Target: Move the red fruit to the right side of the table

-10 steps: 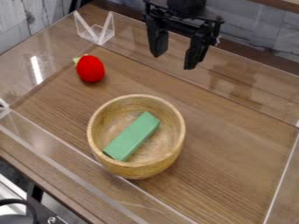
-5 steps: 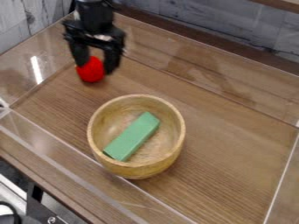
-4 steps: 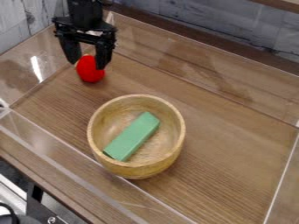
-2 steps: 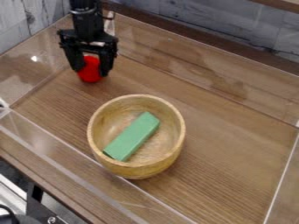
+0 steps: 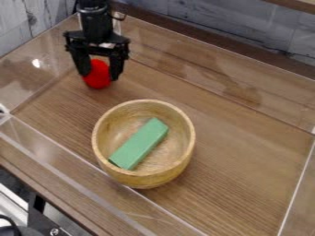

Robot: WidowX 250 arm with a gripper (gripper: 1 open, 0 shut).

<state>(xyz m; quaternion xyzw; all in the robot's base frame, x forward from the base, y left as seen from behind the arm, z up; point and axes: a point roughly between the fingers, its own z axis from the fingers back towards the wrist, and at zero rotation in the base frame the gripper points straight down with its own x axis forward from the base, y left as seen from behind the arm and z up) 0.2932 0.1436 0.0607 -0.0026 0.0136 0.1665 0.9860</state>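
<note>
The red fruit [image 5: 94, 76] rests on the brown table [image 5: 234, 101] at the far left, partly hidden by my gripper [image 5: 98, 70]. The black gripper points straight down and stands open, one finger on each side of the fruit. Whether the fingers [image 5: 118, 66] touch the fruit I cannot tell.
A round light wooden bowl [image 5: 185, 147] holding a green rectangular block [image 5: 138, 144] sits at the front centre. Clear acrylic walls [image 5: 74, 189] edge the table on all sides. Bare wood stretches to the right of the bowl.
The gripper swung from the back centre to the far left, then sank around the red fruit. Its jaws stayed open. The fruit has not moved.
</note>
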